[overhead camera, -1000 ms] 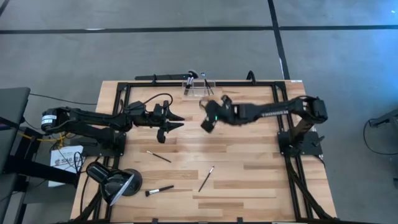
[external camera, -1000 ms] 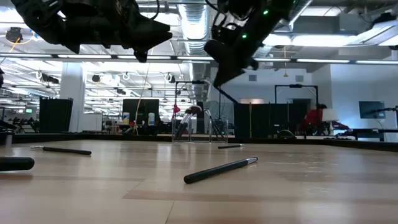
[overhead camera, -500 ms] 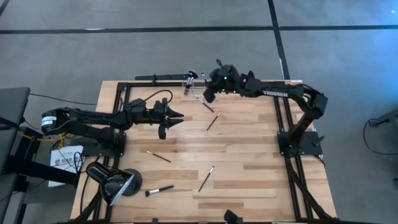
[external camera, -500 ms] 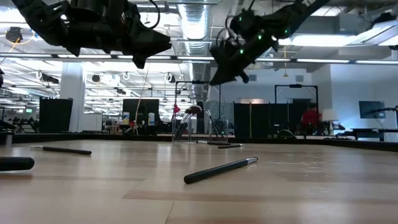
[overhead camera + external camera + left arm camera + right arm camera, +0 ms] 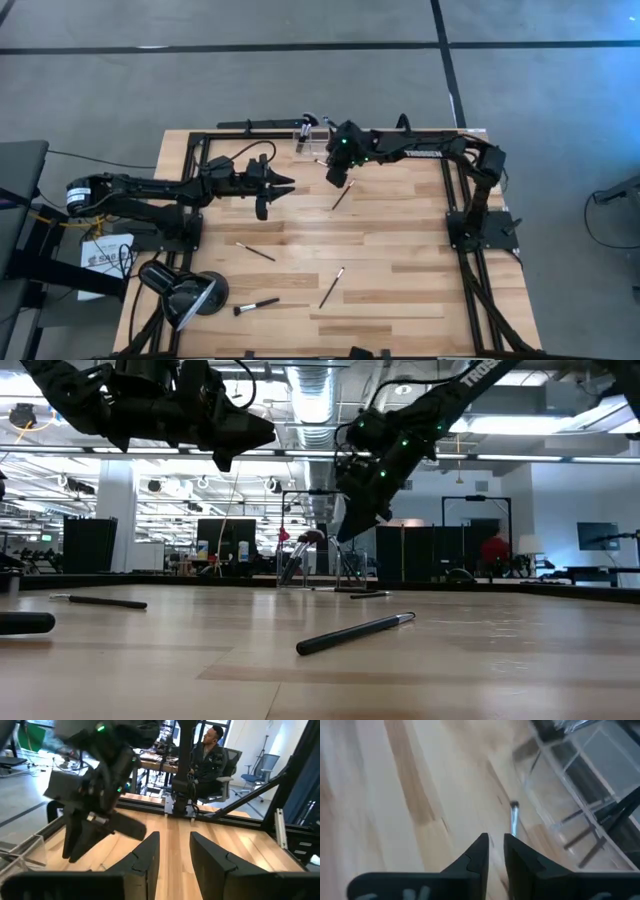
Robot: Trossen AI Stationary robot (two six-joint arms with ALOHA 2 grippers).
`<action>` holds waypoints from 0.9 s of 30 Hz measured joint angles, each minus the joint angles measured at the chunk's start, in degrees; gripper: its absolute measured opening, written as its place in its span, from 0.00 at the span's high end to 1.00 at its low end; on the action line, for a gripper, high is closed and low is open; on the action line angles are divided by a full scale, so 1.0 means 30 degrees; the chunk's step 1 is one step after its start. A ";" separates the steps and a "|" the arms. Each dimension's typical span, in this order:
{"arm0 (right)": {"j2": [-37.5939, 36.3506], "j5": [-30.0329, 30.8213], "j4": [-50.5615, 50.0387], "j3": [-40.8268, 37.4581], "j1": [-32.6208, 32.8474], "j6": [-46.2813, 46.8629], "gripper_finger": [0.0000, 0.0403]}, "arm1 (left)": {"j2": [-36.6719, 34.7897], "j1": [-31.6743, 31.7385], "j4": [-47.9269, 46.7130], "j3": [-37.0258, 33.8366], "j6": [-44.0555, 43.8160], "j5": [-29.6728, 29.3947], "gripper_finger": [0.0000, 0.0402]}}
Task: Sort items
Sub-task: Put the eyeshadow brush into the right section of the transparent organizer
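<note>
High view, right pincer (image 5: 336,180) nearly closed and empty above a brush (image 5: 343,194) by the clear holder (image 5: 318,139), left pincer (image 5: 283,190) slightly open mid-counter (image 5: 400,260), more brushes (image 5: 331,286) scattered nearer the lamp (image 5: 182,291).

Slim dark makeup brushes scattered flat on the table.
One (image 5: 254,251) lies mid-left, one (image 5: 332,286) centre, one (image 5: 256,306) near the front, one (image 5: 343,195) toward the back.
</note>
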 joint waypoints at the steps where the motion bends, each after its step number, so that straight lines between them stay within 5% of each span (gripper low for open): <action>1: 0.0314 0.0035 -0.1192 0.0523 0.0019 -0.0514 0.85 | 0.0000 -0.0031 0.0002 0.0000 -0.0080 0.0001 0.74; 15: 0.8811 0.0996 -1.5389 1.3941 -0.0147 -0.1982 0.90 | 0.0000 -0.0152 -0.0029 0.0000 -0.0151 -0.0006 0.74; 27: 0.9944 0.0446 -1.4884 1.5442 -0.1086 -0.1833 0.75 | 0.0000 -0.0188 -0.0279 0.0000 0.0015 -0.0007 0.74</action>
